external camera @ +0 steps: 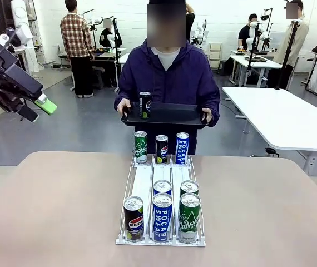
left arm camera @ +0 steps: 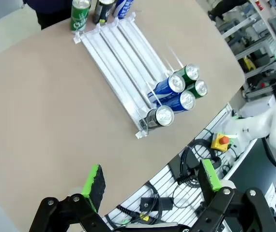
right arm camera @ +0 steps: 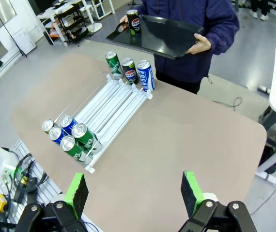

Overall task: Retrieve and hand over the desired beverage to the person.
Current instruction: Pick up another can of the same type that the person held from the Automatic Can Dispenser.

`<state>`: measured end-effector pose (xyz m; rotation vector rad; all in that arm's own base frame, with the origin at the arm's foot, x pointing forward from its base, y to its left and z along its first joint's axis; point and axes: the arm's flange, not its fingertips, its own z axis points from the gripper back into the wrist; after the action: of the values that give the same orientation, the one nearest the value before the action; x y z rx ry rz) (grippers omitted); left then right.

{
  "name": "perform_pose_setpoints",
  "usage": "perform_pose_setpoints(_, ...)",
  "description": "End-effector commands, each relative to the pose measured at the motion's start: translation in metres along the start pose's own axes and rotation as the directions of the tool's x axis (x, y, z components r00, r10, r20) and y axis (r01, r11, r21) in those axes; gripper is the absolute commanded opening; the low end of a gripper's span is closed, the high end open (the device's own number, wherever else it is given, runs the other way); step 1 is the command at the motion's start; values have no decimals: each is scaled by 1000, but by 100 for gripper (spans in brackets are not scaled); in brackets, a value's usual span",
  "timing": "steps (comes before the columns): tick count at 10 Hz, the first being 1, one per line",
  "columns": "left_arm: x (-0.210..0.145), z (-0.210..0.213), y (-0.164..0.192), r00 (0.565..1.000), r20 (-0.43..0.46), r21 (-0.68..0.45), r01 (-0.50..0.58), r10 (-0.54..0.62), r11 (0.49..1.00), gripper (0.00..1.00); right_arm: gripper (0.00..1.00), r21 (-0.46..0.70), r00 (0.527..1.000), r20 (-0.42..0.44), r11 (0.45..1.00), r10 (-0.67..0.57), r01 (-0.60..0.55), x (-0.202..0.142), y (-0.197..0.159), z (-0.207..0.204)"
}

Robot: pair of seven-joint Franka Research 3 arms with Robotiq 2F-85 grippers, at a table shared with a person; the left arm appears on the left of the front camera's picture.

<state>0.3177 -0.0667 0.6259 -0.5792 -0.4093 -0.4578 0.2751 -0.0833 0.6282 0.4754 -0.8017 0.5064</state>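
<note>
The person [external camera: 167, 72], in a dark purple jacket, stands at the far side of the table holding a black tray [external camera: 175, 114] with a Pepsi can [external camera: 144, 104] upright on it. Beverage cans stand in a white rack [external camera: 144, 183]: Chilsung [external camera: 140, 147], Pepsi [external camera: 162, 148] and Pocari Sweat [external camera: 182, 148] at the far end, and Pepsi [external camera: 133, 218], two Pocari Sweat [external camera: 162, 217] and two Chilsung [external camera: 189, 218] at the near end. My left gripper [external camera: 36, 109] hangs open high off the table's left. My right gripper [right arm camera: 134, 191] is open above the table, far from the rack [right arm camera: 111, 104].
The tan table [external camera: 47, 211] has bare room on both sides of the rack. Below the left gripper [left arm camera: 151, 178] lie the table's near edge, cables and a yellow emergency-stop box [left arm camera: 221, 141]. A white table [external camera: 281, 119] stands at the back right, and other people work farther off.
</note>
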Motion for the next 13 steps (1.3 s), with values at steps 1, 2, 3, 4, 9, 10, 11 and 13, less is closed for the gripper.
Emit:
perform_pose_setpoints(1,-12,8,3,996,77,-3,40,-40,999,100,100,30,1000,13,1000,6,-7,-1,0,-3)
perform_pose_setpoints(2,-15,14,0,993,112,6,26,-26,1000,100,100,30,1000,13,1000,6,-7,-1,0,-3)
perform_pose_setpoints(3,-10,18,2,992,125,9,17,-18,1000,100,100,30,1000,13,1000,6,-7,-1,0,-3)
perform_pose_setpoints(4,-6,17,-4,998,56,10,12,-13,1000,100,100,30,1000,13,1000,6,-7,-1,0,-3)
perform_pose_setpoints(9,-6,17,-4,998,56,10,12,-13,1000,100,100,30,1000,13,1000,6,-7,-1,0,-3)
perform_pose_setpoints(10,-6,17,-4,998,56,10,12,-13,1000,100,100,30,1000,13,1000,6,-7,-1,0,-3)
perform_pose_setpoints(11,-6,17,-4,998,56,10,12,-13,1000,100,100,30,1000,13,1000,6,-7,-1,0,-3)
perform_pose_setpoints(13,-6,17,-4,998,56,10,12,-13,1000,100,100,30,1000,13,1000,6,-7,-1,0,-3)
